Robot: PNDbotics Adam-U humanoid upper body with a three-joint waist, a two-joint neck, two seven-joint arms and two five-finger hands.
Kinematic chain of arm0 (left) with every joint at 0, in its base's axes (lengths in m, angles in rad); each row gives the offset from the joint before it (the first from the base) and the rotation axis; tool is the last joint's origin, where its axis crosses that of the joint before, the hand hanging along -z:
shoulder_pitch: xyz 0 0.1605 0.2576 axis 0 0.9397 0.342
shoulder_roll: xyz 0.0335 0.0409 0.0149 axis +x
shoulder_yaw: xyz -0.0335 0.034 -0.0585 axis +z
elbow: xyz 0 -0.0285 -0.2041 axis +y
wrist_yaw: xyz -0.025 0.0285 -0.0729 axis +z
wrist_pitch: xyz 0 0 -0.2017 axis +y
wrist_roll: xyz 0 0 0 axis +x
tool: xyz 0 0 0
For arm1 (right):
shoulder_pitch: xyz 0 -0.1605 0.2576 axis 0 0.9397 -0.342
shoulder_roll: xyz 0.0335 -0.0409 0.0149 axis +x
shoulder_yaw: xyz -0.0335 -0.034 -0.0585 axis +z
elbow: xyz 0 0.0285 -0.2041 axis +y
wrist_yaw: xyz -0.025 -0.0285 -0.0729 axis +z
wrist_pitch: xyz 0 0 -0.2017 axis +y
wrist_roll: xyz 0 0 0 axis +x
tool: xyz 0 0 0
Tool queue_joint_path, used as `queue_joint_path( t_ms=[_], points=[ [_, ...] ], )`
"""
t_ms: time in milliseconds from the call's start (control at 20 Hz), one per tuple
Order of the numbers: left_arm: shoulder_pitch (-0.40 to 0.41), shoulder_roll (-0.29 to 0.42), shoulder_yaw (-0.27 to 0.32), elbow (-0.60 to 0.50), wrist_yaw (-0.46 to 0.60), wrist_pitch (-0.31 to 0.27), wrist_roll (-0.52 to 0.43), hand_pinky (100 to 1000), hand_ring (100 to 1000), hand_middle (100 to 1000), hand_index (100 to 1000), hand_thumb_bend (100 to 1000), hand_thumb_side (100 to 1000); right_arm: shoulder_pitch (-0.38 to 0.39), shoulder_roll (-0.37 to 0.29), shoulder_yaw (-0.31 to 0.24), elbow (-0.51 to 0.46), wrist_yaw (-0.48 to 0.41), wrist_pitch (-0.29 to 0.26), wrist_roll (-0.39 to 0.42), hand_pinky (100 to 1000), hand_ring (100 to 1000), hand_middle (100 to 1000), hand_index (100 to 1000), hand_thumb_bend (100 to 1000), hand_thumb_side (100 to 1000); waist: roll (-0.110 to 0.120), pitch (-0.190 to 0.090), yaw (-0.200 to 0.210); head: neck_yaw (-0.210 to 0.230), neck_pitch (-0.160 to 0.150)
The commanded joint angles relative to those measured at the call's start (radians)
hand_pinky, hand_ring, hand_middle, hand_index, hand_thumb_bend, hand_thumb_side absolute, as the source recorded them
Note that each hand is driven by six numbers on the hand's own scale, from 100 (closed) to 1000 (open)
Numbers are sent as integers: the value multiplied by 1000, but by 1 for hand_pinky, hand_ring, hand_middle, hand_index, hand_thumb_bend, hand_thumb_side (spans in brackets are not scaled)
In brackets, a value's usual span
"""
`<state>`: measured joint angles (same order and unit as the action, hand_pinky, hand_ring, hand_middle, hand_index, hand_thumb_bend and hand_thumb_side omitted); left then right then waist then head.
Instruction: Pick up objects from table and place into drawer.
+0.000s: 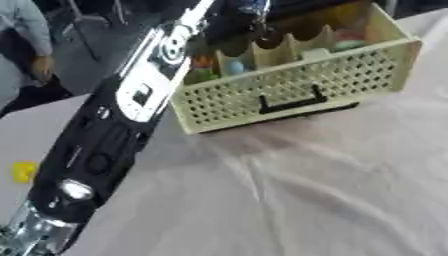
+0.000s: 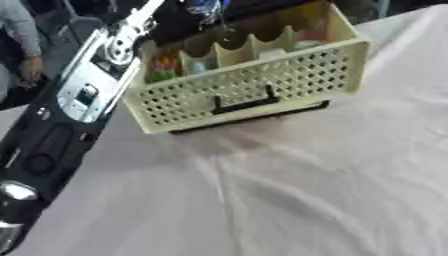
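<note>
left arm (image 1: 122, 115) over drawer (image 1: 297, 85) rim, wrinkled cloth (image 1: 306, 190) beside

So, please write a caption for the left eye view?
Robot's left arm reaching toward a cream perforated drawer on a cloth-covered table.

We seem to be in a lab or test room rather than a home. Across the lower frame a table (image 1: 332, 200) lies under a wrinkled pale cloth (image 2: 306, 190), and a perforated cream drawer (image 1: 297, 85) sits on it at upper centre. In the upper left a person (image 1: 22, 45) stands by on a dark floor (image 1: 87, 55).
</note>
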<state>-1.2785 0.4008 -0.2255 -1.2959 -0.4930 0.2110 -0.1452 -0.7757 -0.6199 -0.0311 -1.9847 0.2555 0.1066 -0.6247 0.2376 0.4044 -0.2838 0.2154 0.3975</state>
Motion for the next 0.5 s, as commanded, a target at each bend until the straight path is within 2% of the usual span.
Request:
queue_joint_path(
  t_ms=[50, 150, 250, 350, 500],
  points=[
    [-18, -4, -14, 14, 8, -17, -8, 337, 580, 782, 868, 229, 802, -20, -8, -5, -15, -9, -1, 3, 486, 471, 441, 685, 158, 512, -12, -16, -3, 9, -14],
    [-15, -6, -22, 22, -11, -31, -39, 417, 717, 893, 949, 396, 849, -19, -5, -6, -15, -12, -1, 3, 486, 472, 441, 685, 156, 511, -12, -16, -2, 6, -11],
    [-12, -5, -22, 27, -38, -41, -67, 521, 793, 962, 993, 473, 855, -20, -3, -7, -15, -13, -2, 3, 486, 471, 441, 684, 157, 512, -12, -16, -1, 3, -9],
    [-7, -2, -18, 32, -59, -49, -86, 560, 821, 983, 1000, 532, 850, -17, -3, -8, -15, -13, -1, 2, 486, 471, 441, 684, 158, 510, -12, -16, 1, 1, -8],
    [2, 4, -13, 36, -81, -48, -106, 578, 836, 994, 1000, 534, 818, -11, -4, -12, -15, -13, 2, -3, 486, 471, 440, 683, 159, 508, -12, -16, 5, -4, -2]
  ],
)
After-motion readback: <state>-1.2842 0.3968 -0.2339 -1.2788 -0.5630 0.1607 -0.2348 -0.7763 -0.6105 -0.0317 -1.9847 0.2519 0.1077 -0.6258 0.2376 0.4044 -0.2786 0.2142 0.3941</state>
